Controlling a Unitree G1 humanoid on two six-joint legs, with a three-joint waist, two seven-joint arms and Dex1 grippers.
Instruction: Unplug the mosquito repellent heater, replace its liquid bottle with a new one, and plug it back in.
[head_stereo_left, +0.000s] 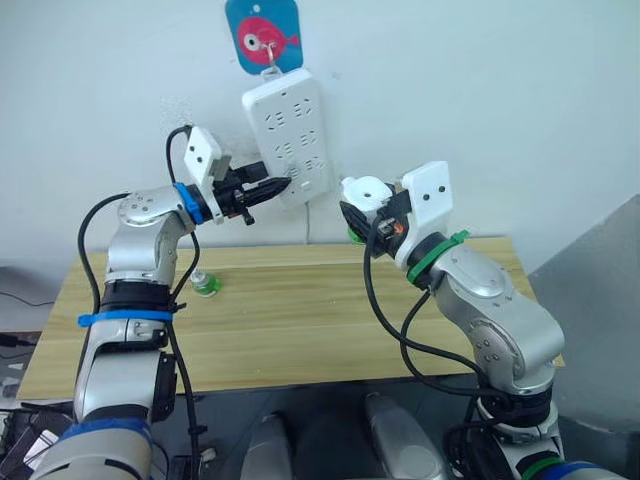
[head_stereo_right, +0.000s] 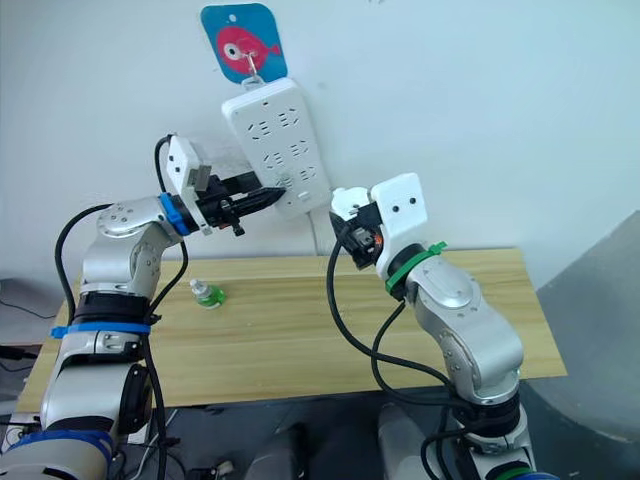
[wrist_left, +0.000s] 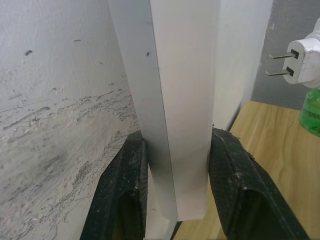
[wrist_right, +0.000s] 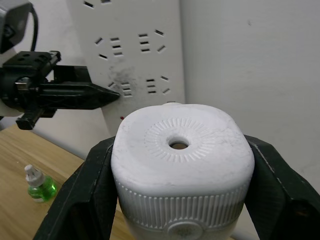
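Here, white wall (head_stereo_left: 520, 90), wooden table (head_stereo_left: 300, 320), hanging power strip (head_stereo_left: 288, 130)

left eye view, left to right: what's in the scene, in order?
Green bottle on the table → left gripper clamped on the power strip's edge → power strip → mosquito repellent heater, held in the right gripper.

Bare test room: rough white wall (head_stereo_left: 520, 90), plain wooden table (head_stereo_left: 300, 320).
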